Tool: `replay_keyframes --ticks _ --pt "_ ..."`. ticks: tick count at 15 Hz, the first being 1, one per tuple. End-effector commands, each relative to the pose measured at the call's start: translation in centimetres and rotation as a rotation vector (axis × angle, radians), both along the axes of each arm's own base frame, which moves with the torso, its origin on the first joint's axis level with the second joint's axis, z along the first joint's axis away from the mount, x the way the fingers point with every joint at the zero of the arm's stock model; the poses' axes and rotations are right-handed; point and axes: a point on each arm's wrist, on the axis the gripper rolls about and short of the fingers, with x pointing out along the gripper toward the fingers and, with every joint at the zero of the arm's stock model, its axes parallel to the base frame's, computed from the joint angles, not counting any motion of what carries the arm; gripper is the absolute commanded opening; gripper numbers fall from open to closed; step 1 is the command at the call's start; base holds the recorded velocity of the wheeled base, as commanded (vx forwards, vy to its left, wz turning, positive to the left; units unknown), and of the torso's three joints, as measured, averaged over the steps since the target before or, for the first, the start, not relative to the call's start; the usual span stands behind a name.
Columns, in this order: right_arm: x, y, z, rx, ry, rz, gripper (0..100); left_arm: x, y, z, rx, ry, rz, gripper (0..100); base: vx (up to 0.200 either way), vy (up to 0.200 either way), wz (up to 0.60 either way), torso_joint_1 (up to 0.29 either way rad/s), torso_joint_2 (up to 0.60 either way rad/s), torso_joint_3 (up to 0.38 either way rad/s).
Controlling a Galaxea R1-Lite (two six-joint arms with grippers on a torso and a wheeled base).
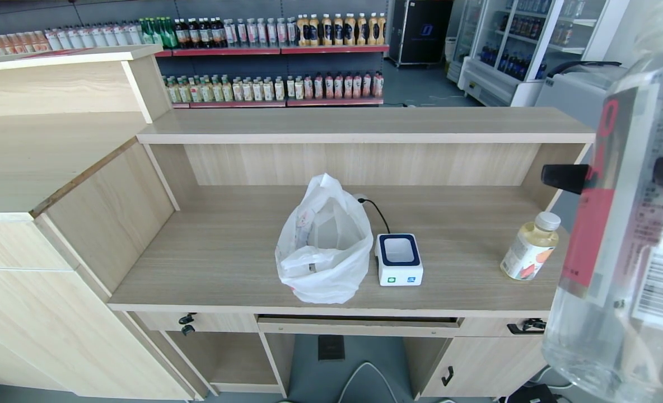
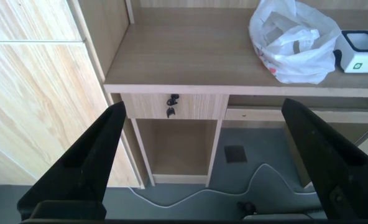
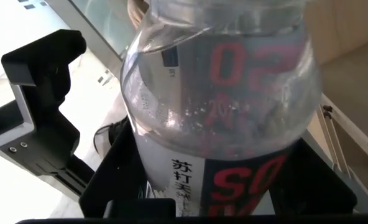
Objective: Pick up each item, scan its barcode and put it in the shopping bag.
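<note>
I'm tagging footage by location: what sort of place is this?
Likely a convenience-store checkout: a barcode scanner beside a plastic shopping bag on the counter, with shelves of bottled drinks behind.

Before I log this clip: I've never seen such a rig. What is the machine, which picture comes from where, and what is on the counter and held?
It is a two-armed robot at a shop checkout. The wide picture is from its head camera, looking down at the counter. The other two come from its wrist cameras. On the counter stand a white shopping bag, a scanner beside it, and a yellow drink bottle farther right. The right gripper is shut on a clear bottle with a red label, close to the head camera. The left gripper is open and empty, low before the counter.
</note>
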Motion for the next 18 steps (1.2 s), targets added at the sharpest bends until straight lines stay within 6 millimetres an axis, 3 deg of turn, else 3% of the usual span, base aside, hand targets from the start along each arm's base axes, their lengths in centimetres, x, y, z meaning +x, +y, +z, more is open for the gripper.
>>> replay_keyframes --ticks 1,13,17,18 --pt "0.0 0.0 -0.1 -0.002 0.004 0.001 0 0.0 0.0 0.0 0.000 0.000 0.000 100 0.000 0.000 0.00 0.000 0.00 0.000" --pt "-1.0 -0.9 -0.2 0.001 -0.017 -0.033 0 0.0 0.0 0.0 0.000 0.000 0.000 100 0.000 0.000 0.00 0.000 0.00 0.000" --pt "1.3 -4.6 -3.0 -0.113 -0.234 -0.311 0 0.0 0.0 0.0 0.000 0.000 0.000 100 0.000 0.000 0.00 0.000 0.00 0.000" --pt "2.1 -6.4 -5.0 -0.217 -0.308 -0.480 0 0.0 0.0 0.0 0.000 0.000 0.000 100 0.000 0.000 0.00 0.000 0.00 0.000"
